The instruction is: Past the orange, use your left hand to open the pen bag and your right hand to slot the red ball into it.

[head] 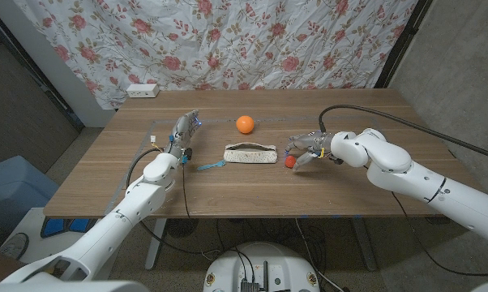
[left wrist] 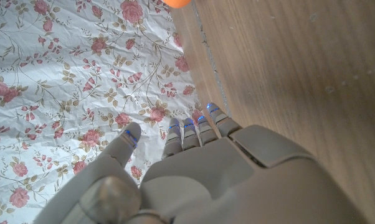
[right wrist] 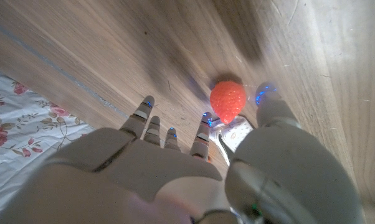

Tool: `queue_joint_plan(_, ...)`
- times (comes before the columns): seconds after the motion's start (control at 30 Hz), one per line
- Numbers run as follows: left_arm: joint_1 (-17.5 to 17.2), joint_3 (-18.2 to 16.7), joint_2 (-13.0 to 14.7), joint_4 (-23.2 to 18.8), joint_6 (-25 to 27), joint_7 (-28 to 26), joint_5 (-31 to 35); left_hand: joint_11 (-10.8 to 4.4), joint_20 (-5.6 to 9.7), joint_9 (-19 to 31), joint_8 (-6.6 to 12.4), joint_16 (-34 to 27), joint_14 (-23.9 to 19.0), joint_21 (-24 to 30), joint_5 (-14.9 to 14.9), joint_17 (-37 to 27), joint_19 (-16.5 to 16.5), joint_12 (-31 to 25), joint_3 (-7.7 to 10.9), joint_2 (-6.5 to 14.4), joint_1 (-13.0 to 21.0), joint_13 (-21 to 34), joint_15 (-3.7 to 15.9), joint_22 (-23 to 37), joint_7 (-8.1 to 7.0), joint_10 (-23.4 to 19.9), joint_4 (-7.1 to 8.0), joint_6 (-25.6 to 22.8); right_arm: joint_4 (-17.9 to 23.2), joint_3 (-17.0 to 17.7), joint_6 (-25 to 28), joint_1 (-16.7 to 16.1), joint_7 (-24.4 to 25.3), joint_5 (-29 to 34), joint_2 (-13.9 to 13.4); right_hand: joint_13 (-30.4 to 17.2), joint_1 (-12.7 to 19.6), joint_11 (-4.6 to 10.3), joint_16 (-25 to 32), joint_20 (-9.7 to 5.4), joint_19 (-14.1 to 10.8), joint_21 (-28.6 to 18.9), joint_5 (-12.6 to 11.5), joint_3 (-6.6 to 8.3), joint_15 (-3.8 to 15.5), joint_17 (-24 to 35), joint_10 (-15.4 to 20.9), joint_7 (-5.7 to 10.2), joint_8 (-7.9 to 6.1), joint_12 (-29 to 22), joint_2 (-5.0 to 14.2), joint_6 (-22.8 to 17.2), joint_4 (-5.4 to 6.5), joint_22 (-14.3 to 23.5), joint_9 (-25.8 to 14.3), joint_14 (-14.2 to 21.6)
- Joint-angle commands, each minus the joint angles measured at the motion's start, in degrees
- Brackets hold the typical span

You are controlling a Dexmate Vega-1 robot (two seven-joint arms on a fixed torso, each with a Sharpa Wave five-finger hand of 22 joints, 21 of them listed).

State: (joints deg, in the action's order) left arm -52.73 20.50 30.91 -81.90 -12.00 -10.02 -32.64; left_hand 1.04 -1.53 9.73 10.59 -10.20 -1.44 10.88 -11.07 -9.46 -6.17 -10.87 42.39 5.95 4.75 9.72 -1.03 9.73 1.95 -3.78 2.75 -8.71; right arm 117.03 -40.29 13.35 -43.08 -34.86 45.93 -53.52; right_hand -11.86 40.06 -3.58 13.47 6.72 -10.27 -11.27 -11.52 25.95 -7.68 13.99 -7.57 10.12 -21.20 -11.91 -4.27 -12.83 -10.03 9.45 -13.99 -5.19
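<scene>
The orange [head: 244, 123] sits mid-table, and a sliver of the orange [left wrist: 175, 2] shows in the left wrist view. Nearer me lies the pale pen bag [head: 250, 153], zipped, with a blue fork lying by its left end. The small red ball [head: 290, 161] lies on the wood just right of the bag. My right hand [head: 310, 149] hovers over it, thumb [right wrist: 266, 99] and fingers [right wrist: 203, 127] spread on either side of the red ball [right wrist: 228, 101], a narrow gap showing. My left hand [head: 181, 135] stands left of the bag, fingers [left wrist: 197, 130] straight, holding nothing.
A floral cloth [head: 228, 40] hangs behind the table's far edge, with a white power strip [head: 143, 91] at the back left corner. A black cable [head: 374, 118] runs along my right arm. Bare wood [head: 252, 191] lies between the bag and the near edge.
</scene>
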Motion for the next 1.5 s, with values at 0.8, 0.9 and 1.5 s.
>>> queue_joint_plan(0.8, 0.82, 0.65, -0.83, 1.62, -0.08, 0.39, -0.19, -0.19, -0.07, 0.31, -0.12, 0.01, -0.48, 0.24, -0.04, -0.26, -0.42, -0.07, 0.73, 3.58, -0.99, 0.24, -0.01, 0.13, -0.02, -0.6, -0.19, -0.64, -2.72, -0.69, -1.36, -1.81, 8.5, 5.15, 1.21, 0.04, 4.65, 2.5, 1.98, -2.26, -5.47, -0.68, 0.68, -0.32, 2.45, 0.65, 5.9, 2.06, -6.47, -1.22, -1.0, -11.25, 0.29, 0.23, -0.81, 4.96)
queue_joint_plan(0.9, 1.09, 0.71, -0.96, 2.12, -0.42, 0.95, -0.32, -0.22, -0.08, 0.31, -0.12, 0.02, -0.46, 0.23, -0.04, -0.25, -0.41, -0.07, 0.78, 3.57, -1.03, 0.25, -0.06, 0.14, -0.01, -0.64, -0.19, -0.64, -2.78, -0.5, -1.44, -2.38, 10.06, 5.64, 1.15, 0.05, 5.01, 2.81, 2.22, -2.47, -6.02, -0.67, 0.6, -0.43, 2.73, 0.71, 6.69, 2.1, -7.23, -1.34, -1.07, -12.63, 0.31, 0.22, -0.9, 5.62)
queue_joint_plan(1.5, 2.23, 1.19, -1.09, 2.77, 0.33, 1.2, -0.07, -0.2, -0.06, 0.32, -0.14, 0.05, -0.48, 0.21, -0.02, -0.25, -0.43, -0.07, 0.99, 3.51, -1.22, 0.25, 0.02, 0.14, -0.06, -0.76, -0.18, -0.65, -3.58, 0.33, -2.02, -3.44, 13.31, 5.06, 1.38, 0.12, 7.46, 4.54, 3.07, -4.05, -9.4, -0.56, 0.33, -0.71, 4.38, 0.94, 10.81, 2.23, -11.71, -1.69, -0.59, -20.91, 0.44, 0.15, -1.55, 8.15)
